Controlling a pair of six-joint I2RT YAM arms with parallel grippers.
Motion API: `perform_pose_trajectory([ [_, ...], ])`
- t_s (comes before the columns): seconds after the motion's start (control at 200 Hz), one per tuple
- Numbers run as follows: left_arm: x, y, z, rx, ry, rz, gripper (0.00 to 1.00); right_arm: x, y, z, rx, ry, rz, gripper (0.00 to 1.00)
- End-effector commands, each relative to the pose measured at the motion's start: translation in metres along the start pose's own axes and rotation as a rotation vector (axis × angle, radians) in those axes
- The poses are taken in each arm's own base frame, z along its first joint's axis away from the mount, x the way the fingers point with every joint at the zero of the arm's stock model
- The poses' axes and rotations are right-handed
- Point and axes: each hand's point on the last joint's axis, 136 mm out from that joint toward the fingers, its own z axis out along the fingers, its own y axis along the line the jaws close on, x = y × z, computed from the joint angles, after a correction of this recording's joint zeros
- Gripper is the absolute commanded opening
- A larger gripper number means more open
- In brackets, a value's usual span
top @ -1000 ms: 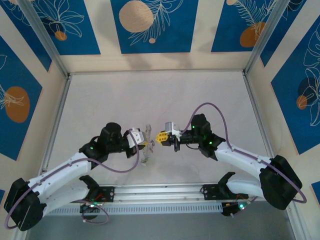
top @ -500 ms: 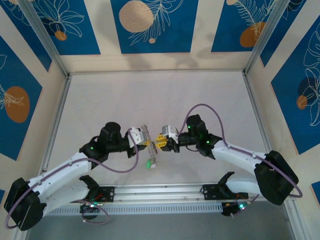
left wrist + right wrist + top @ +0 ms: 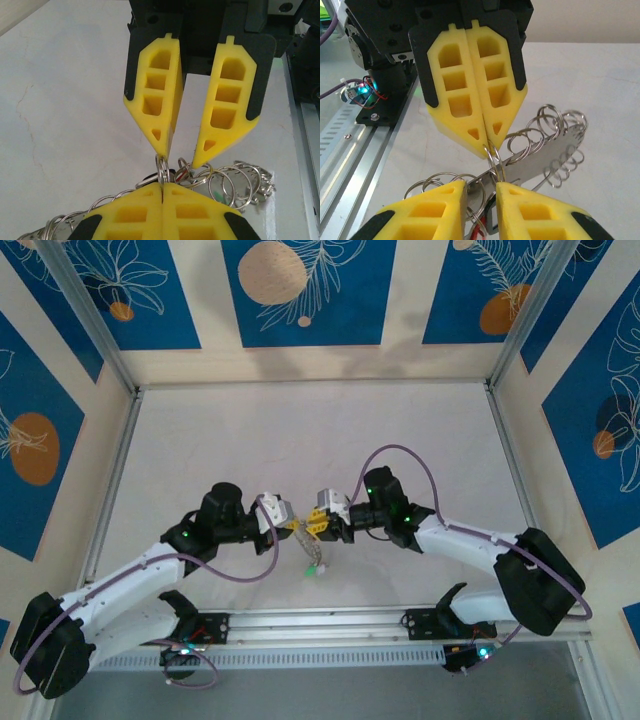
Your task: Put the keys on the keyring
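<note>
I judge the job well along but not finished. The left gripper has its yellow jaws pressed together on a thin grey wire loop, the keyring, held above the pale table. Edge-on as it is, I can't rule out that this is one of the tags' small rings. Behind the pinch a flat silvery metal strip carries a row of small wire rings, and a key with a green plastic tag dangles below the fingertips, so some keys seem to be strung. I see no loose keys on the table from above. What is left, I reckon, is working the key in hand fully round the loop.

The right gripper has its jaws slightly spread, straddling the loop, one fingertip touching it and the other clear, so it grips nothing.

A second ago the two grippers were already close together. Now the right gripper has come down, the tips meet, and the dangling tag hangs further right.
</note>
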Motion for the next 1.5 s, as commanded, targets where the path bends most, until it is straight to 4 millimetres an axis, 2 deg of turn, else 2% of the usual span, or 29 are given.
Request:
perform_pose_trajectory([
  [0.0, -0.023, -0.004, -0.001, 0.036, -0.085, 0.037, 0.0, -0.015, 0.004, 0.006, -0.026, -0.033, -0.051, 0.24],
  [0.15, -0.02, -0.001, -0.002, 0.009, -0.077, 0.043, 0.0, -0.014, -0.004, 0.0, 0.047, -0.038, -0.087, 0.25],
  [0.3, -0.019, 0.0, -0.003, 0.006, -0.067, 0.041, 0.0, -0.02, -0.002, -0.01, 0.056, -0.061, -0.105, 0.26],
  [0.475, -0.019, 0.001, -0.003, 0.0, -0.061, 0.049, 0.0, -0.021, -0.003, -0.012, 0.061, -0.057, -0.118, 0.29],
  [0.79, -0.023, -0.003, -0.005, 0.015, -0.094, 0.051, 0.0, -0.01, 0.0, -0.001, -0.005, -0.031, -0.076, 0.27],
  [1.04, -0.023, -0.003, -0.005, 0.01, -0.105, 0.056, 0.0, -0.009, 0.004, 0.005, -0.04, -0.029, -0.062, 0.25],
  [1.32, -0.024, -0.003, -0.004, 0.012, -0.118, 0.046, 0.0, -0.015, 0.007, 0.01, -0.055, -0.053, -0.062, 0.16],
  [1.45, -0.023, -0.003, -0.004, 0.006, -0.122, 0.044, 0.0, -0.014, 0.004, 0.01, -0.043, -0.048, -0.064, 0.0],
  [1.495, -0.021, -0.001, -0.004, -0.004, -0.101, 0.045, 0.0, -0.015, 0.004, 0.009, -0.037, -0.044, -0.063, 0.0],
])
